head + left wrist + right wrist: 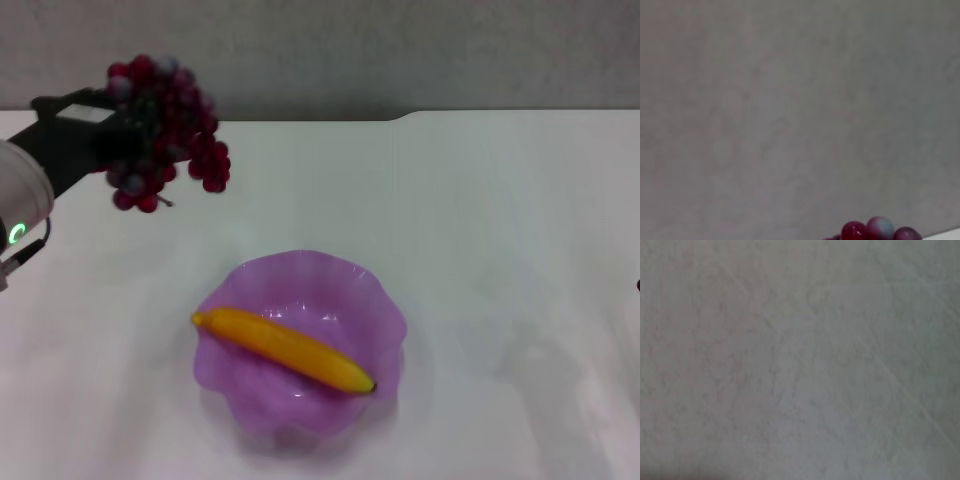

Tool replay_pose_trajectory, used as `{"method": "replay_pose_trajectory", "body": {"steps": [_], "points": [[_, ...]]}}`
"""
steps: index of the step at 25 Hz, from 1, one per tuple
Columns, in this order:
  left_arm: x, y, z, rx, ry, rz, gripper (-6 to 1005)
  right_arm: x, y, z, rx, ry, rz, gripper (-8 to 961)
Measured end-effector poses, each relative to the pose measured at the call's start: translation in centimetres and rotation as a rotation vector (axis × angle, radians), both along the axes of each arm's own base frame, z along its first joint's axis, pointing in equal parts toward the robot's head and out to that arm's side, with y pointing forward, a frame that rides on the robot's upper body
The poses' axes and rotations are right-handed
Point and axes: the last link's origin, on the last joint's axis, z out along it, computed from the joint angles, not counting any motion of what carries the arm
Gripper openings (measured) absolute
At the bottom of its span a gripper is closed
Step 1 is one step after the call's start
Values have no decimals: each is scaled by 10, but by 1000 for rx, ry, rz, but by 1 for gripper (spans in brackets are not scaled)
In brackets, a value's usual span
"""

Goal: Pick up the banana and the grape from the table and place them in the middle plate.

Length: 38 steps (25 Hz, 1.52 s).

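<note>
White and smooth, the plain tabletop (pixel 500 220) runs back to a notched far edge under a grey wall, and nearly all the action sits on the robot's left side of it.

Start at the left gripper (pixel 118 135): its dark jaws are closed on the elongated bunch of small dark red-purple grapes (pixel 165 130), some of them greyish with bloom. The bunch is held up off the table, near the far left, with most of the fruit spilling out beyond the jaws toward the middle. The left wrist view catches only a few of those grapes (pixel 875 231) against the wall.

Outward from there, and well apart from the raised bunch, the translucent purple bowl-like plate with the wavy, scalloped rim (pixel 385 300) sits near the front centre of the table. The curved yellow-orange banana with its dark tip (pixel 285 350) already lies inside it, slanting across the floor of the dish.

So, as I judge it, half the job is finished: the banana is in place. What remains is carrying the grapes over the plate, lowering them in beside the banana, and letting go.

The right gripper is out of sight; its wrist view shows only a blank grey surface.
</note>
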Motion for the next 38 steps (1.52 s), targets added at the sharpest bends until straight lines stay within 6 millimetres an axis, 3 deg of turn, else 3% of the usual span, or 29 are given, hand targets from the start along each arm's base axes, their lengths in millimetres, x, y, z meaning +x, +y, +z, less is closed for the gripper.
{"method": "replay_pose_trajectory", "body": {"steps": [6, 14, 21, 29, 38], "points": [[34, -21, -10, -163, 0, -127, 242, 4, 1, 0, -10, 2, -8, 32], [53, -38, -40, -354, 49, -250, 241, 2, 3, 0, -11, 2, -2, 32], [42, -36, -77, -393, 122, -277, 241, 0, 4, -1, -13, 2, 5, 31], [8, -21, -109, -468, 168, -185, 242, -1, 4, -1, -11, 3, 8, 31], [-3, -18, -109, -454, 181, -160, 241, 1, 3, -1, -11, 3, 3, 31]]}}
